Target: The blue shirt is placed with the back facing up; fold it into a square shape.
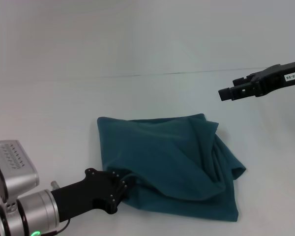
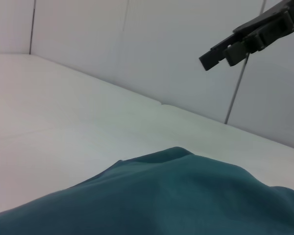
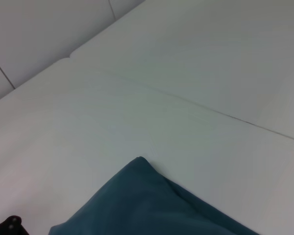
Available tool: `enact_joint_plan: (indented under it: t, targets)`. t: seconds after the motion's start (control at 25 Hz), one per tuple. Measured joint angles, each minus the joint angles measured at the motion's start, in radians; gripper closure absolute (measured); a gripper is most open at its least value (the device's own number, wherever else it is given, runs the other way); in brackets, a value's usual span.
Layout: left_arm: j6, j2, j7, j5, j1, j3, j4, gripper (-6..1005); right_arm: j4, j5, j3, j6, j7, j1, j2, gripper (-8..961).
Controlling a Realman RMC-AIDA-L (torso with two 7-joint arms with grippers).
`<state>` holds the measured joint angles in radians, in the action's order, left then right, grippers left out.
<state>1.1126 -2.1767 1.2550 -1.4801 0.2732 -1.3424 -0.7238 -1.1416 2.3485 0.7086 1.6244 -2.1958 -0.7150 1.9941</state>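
The blue shirt (image 1: 167, 162) lies on the white table, folded into a rough, rumpled square with its plain dark teal side up. Loose folds bunch along its right edge, where a flap sticks out.

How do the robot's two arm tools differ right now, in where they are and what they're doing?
The left tool sits low at the near left edge of the blue shirt, touching the cloth. The right tool hangs up in the air, beyond the shirt's far right corner, touching nothing. Both are black.
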Motion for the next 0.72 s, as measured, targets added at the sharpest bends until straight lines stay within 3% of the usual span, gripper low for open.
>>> enact_joint_plan:
  t: [0.2, 0.48, 0.72]
  targets:
    - [0.025, 0.000, -0.047, 0.027, -0.008, 0.017, 0.033, 969, 0.002, 0.000, 0.000, 0.003, -0.001, 0.005, 0.000, 241]
    - [0.123, 0.000, -0.261, 0.099, -0.011, 0.094, 0.172, 968, -0.005, 0.021, 0.004, 0.018, -0.026, 0.005, 0.000, 240]
    - [0.130, 0.003, -0.285, 0.093, -0.008, 0.122, 0.211, 967, -0.078, 0.122, 0.100, 0.078, -0.151, -0.024, 0.002, 241]
